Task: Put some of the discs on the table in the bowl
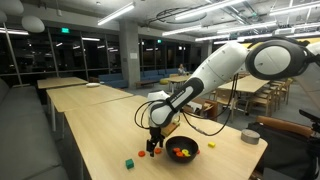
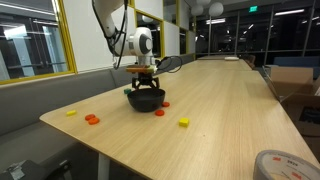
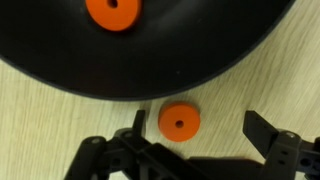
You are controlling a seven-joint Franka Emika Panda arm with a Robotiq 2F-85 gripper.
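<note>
Pale wood table (image 2: 220, 100) is mostly bare top. A disc lying flush on it gives the fingers almost no edge, so a descent stopped too high is judged likely to close on air, and one driven too low to jam the tips into the wood. Arm (image 1: 215, 70) is reached out over the table from the side, forearm sloped down, wrist turned so the gripper (image 1: 154, 138) points straight down just beside the black bowl (image 2: 146, 100). A few discs (image 1: 181, 152) are already lying inside the bowl. Its rim is seen close to the fingers in the wrist view, so a sideways drift could knock or shove it and spill what is in there. Fingers (image 3: 262, 135) are spread wide, nothing held between them. Orange disc (image 3: 179, 121) is seen on the table just outside the bowl rim, between the fingers but nearer one of them; an off-centre closing is judged likely to flick it away or tip it rather than pinch it. Other loose discs (image 2: 92, 119) are scattered on the table, apart from the bowl.
</note>
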